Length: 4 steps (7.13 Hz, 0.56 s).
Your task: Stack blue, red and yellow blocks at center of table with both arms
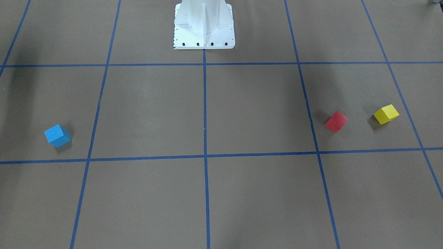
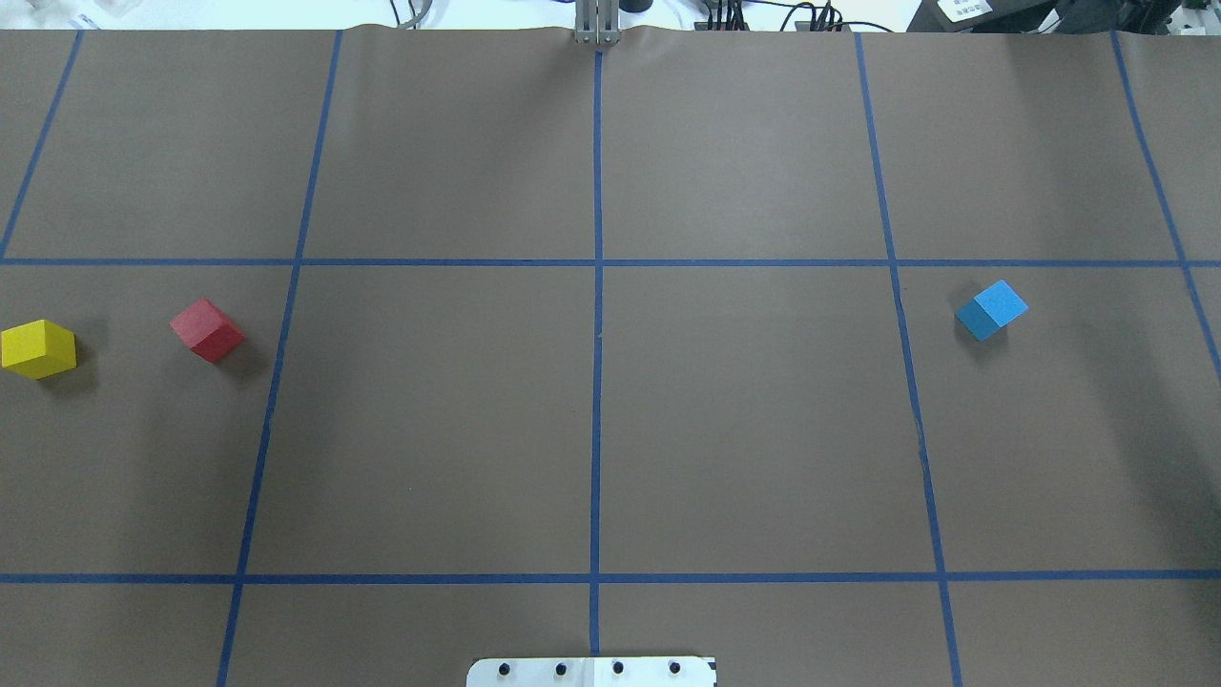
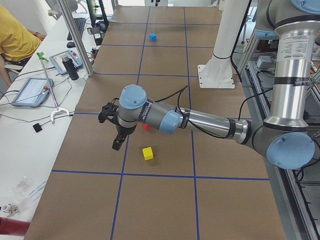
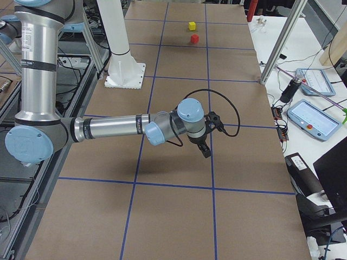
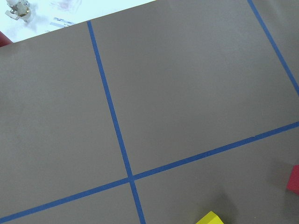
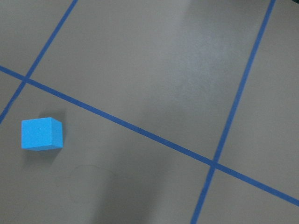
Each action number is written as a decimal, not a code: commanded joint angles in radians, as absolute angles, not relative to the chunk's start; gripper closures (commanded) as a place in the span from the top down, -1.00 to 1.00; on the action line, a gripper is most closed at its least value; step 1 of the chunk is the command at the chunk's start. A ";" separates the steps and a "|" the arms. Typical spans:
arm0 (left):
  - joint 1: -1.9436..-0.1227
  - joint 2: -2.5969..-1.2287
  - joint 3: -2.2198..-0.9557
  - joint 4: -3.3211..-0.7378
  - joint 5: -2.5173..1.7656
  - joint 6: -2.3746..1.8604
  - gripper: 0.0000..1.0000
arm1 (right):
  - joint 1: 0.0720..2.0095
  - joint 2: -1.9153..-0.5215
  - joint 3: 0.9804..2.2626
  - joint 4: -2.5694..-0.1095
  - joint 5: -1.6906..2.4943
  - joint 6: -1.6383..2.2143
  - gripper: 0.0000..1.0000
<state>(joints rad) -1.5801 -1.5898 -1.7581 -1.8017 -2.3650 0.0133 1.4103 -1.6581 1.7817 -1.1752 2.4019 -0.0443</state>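
Observation:
The blue block (image 2: pixel 992 309) sits on the table's right side and shows at the lower left of the right wrist view (image 6: pixel 41 134). The red block (image 2: pixel 207 329) and the yellow block (image 2: pixel 38 348) sit apart on the left side. Both just enter the left wrist view, the yellow (image 5: pixel 210 218) at the bottom edge and the red (image 5: pixel 294 179) at the right edge. My left gripper (image 3: pixel 118 142) hangs above the table beside the yellow block (image 3: pixel 147 153). My right gripper (image 4: pixel 205 150) hangs above the table. Both grippers show only in the side views, so I cannot tell whether they are open or shut.
The robot's white pedestal (image 1: pixel 204 26) stands at the table's robot-side edge. Blue tape lines (image 2: pixel 597 382) grid the brown table. A side bench with tablets (image 3: pixel 30 90), a metal post (image 3: pixel 75 35) and a seated person (image 3: pixel 15 35) lies beyond the far edge.

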 commanded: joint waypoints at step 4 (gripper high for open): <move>-1.578 -1.591 -1.758 -1.804 -2.365 0.014 1.00 | 1.007 -1.606 1.750 -1.008 2.189 0.367 0.98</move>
<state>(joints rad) -1.5790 -1.5907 -1.7577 -1.8039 -2.3654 0.0138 1.0725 -1.6176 1.7670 -1.0196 2.2463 0.3153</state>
